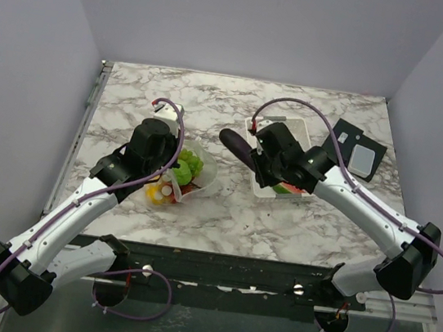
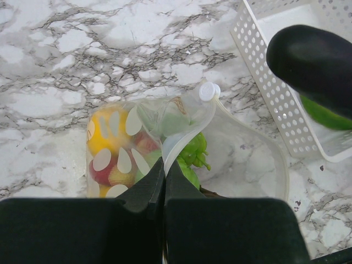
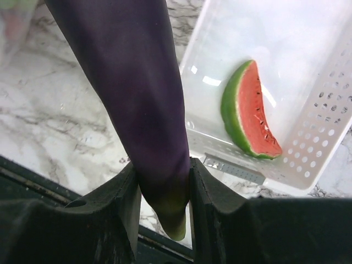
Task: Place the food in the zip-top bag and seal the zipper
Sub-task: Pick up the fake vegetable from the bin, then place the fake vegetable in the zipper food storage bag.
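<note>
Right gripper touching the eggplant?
Touching. Right wrist view: the right gripper clamps the eggplant, fingers pressed to both sides of its narrow end, no gap.

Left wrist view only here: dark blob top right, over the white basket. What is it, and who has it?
Observer: The eggplant, its greenish end clamped in the right pincer.
Operator: What's in the basket? I only see a green edge.
Observer: One watermelon slice, lying on the floor of the basket; the right wrist view shows nothing else there.
</note>
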`<act>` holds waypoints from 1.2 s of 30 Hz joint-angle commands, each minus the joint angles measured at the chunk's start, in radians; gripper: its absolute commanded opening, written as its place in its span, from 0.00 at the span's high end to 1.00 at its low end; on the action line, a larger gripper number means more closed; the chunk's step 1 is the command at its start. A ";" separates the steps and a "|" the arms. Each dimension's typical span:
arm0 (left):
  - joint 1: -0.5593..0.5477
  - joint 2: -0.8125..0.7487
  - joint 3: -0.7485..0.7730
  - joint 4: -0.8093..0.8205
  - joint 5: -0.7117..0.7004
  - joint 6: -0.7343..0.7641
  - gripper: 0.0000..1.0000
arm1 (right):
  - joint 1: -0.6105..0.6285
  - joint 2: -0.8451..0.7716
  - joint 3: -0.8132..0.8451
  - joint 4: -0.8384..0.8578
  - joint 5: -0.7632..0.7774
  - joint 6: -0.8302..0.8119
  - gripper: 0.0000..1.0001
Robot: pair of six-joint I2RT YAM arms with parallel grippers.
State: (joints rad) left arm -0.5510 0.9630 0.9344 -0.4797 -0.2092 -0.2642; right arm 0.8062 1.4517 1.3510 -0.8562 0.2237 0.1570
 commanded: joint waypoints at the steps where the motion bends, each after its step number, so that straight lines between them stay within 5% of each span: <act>1: -0.002 -0.004 -0.012 0.020 0.013 0.002 1.00 | 0.071 -0.043 0.056 -0.091 0.029 -0.015 0.99; 11: 0.000 -0.003 -0.012 0.020 0.018 0.005 1.00 | 0.219 0.003 0.138 -0.164 0.004 -0.012 0.99; 31: -0.001 -0.004 -0.011 0.020 0.033 0.003 1.00 | 0.248 0.245 0.306 -0.171 -0.056 -0.006 0.94; 36: -0.002 -0.003 -0.011 0.019 0.034 0.004 1.00 | 0.248 0.300 0.370 -0.203 -0.049 -0.009 0.81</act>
State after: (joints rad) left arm -0.5510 0.9630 0.9344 -0.4797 -0.2001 -0.2642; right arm 1.0466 1.7184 1.6688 -1.0191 0.1902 0.1490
